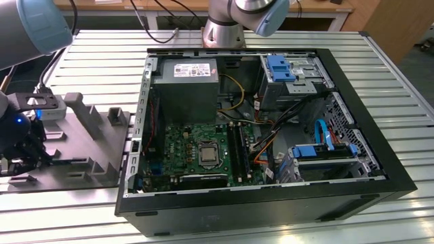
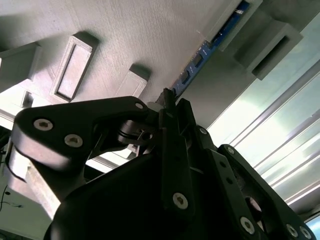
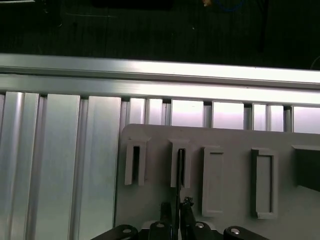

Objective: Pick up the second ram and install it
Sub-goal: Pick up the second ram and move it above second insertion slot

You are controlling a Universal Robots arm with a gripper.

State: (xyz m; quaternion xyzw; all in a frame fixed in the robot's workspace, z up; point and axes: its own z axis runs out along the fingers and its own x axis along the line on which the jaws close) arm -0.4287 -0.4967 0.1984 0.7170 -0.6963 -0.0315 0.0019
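The second ram (image 3: pixel 179 170) is a thin dark stick standing on edge in a slot of the grey holder plate (image 3: pixel 230 140). In the second wrist view the ram (image 2: pixel 200 62) shows bluish with small chips, running away from the fingertips. My gripper (image 3: pixel 177 207) sits over its near end, one black finger on each side and pressed close to it. The same gripper (image 2: pixel 169 100) looks shut on the stick's end. In the exterior view the arm's wrist (image 1: pixel 17 134) hangs over the holder plate (image 1: pixel 81 152), at the exterior view's left.
The open computer case (image 1: pixel 271 203) lies at the exterior view's right of the plate, with the green motherboard (image 1: pixel 183 147), its black slots (image 1: pixel 237 147) and the grey power-supply box (image 1: pixel 184 86). Raised holders (image 1: pixel 117 118) stand on the plate. The ribbed aluminium table (image 3: pixel 60 165) surrounds everything.
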